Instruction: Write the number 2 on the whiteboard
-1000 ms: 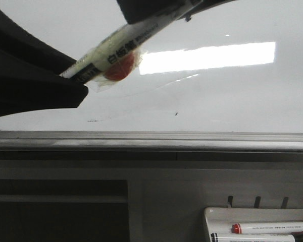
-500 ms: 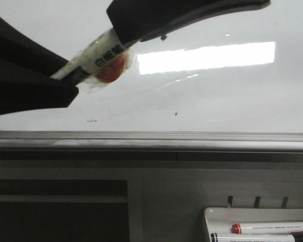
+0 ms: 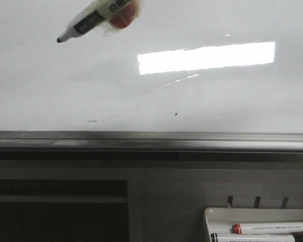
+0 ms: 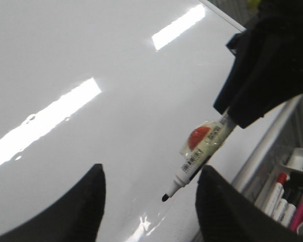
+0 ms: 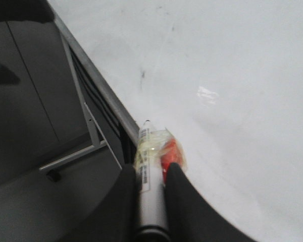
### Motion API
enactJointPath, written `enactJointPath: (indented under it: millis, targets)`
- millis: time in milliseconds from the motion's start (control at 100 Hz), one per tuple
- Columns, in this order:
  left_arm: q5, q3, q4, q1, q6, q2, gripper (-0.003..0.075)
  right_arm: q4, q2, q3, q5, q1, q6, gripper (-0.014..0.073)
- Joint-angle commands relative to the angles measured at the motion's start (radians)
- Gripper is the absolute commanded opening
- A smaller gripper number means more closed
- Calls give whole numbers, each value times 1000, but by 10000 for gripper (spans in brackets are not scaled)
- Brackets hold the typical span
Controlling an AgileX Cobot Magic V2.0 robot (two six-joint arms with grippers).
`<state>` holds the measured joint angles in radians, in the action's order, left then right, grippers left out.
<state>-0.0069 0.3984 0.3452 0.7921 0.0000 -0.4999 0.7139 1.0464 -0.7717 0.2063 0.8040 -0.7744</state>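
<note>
The whiteboard fills the upper front view, glossy white with a bright rectangular reflection. No number 2 shows on it, only small dark specks. My right gripper is shut on a white marker with an orange sticker. In the front view the marker slants down-left from the top edge with its black tip bare, and the gripper itself is out of frame. My left gripper is open and empty, and the marker tip hangs beyond its fingers close over the board. I cannot tell if the tip touches the board.
A grey metal rail runs along the board's near edge. A small white tray with several markers sits at the lower right. Dark cabinet panels lie below the rail.
The left gripper has left the front view, uncovering the marker's bare tip. The right gripper has lifted the marker up and right, and its fingers have passed out of the top of the frame.
</note>
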Motion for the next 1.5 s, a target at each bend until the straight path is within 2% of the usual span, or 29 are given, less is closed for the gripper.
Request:
enactJointPath:
  millis: [0,160,290,540,1140,1290,1490]
  targets:
    - [-59,38,-83,-59,-11,12,195,14,-20,-33,-77,-45,-8,-68]
    - [-70,38,-186,-190,-11,-4,-23,25,1,-72,-33,-135,-8,-68]
    - [-115,38,-241,-273,-11,-35,-20,10,40,-98,-31,-159,-10,-68]
    - [-180,38,-333,-351,-11,-75,-20,-5,74,-100,-103,-159,-10,-68]
    - [-213,36,-345,-355,-11,-104,-20,-21,141,-119,-228,-199,-10,-68]
    - [-213,36,-345,-355,-11,-104,-20,-21,114,-115,-175,-245,-11,-66]
    - [-216,36,-345,-355,-11,-104,-20,-19,72,-24,-56,-294,-9,-48]
